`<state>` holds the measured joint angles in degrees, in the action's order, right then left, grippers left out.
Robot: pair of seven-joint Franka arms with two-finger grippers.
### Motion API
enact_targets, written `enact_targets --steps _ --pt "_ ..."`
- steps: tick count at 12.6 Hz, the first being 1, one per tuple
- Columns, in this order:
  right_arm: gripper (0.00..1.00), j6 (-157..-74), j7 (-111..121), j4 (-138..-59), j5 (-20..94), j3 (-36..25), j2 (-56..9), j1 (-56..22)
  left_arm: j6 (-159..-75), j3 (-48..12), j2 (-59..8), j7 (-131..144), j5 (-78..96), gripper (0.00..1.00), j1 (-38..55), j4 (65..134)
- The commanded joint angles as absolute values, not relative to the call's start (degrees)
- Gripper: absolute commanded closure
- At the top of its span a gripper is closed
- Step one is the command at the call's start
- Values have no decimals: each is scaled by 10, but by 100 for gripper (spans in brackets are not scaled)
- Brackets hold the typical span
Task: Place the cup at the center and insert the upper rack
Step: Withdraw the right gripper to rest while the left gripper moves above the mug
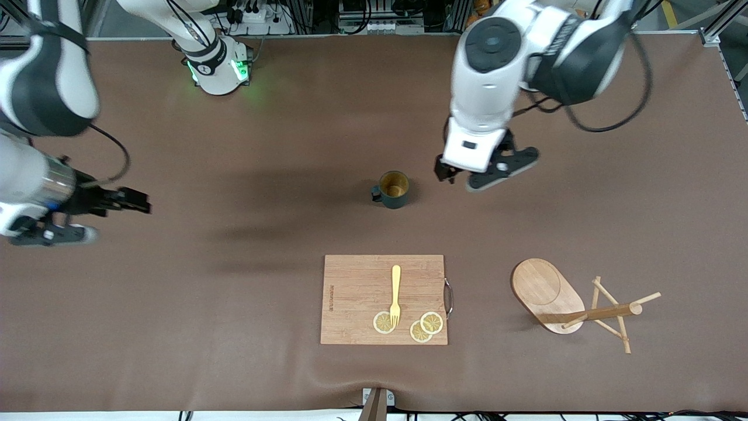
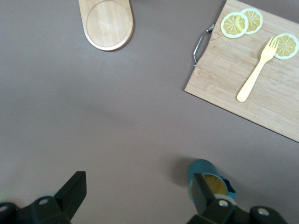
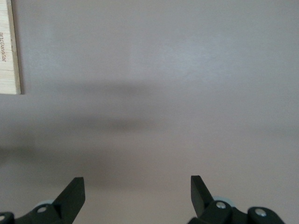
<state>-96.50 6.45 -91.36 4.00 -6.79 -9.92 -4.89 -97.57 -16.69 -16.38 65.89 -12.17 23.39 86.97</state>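
Observation:
The dark teal cup point(image 1: 392, 189) stands upright on the brown table cover point(image 1: 234, 292), handle toward the right arm's end. In the left wrist view the cup point(image 2: 212, 179) is partly hidden by one finger. My left gripper point(image 1: 469, 175) is open and empty, over the table beside the cup toward the left arm's end; it also shows in its own wrist view point(image 2: 138, 192). The wooden mug tree point(image 1: 549, 292) is nearer the front camera, its post and pegs point(image 1: 608, 313) pointing toward the left arm's end. My right gripper point(image 1: 108, 217) is open and empty over bare table, as its own wrist view point(image 3: 138, 192) shows too.
A wooden cutting board point(image 1: 356, 301) with a yellow fork point(image 1: 395, 295) and lemon slices point(image 1: 425, 327) lies nearer the front camera than the cup. It also shows in the left wrist view point(image 2: 261, 84), and its corner shows in the right wrist view point(image 3: 9, 46).

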Motion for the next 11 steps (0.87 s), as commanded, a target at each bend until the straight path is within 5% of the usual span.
enact_targets --steps 1,9,11 --pt "0 -973 107 -982 19 -57 -20 -33 -990 -164 -219 748 -176 0 285 836" --pt "0 -847 100 -881 -1 -66 7 -7 -1069 -158 -357 932 -347 1 419 788" --pt "0 -838 106 -861 4 -66 5 0 -1078 -156 -384 942 -409 8 459 788"
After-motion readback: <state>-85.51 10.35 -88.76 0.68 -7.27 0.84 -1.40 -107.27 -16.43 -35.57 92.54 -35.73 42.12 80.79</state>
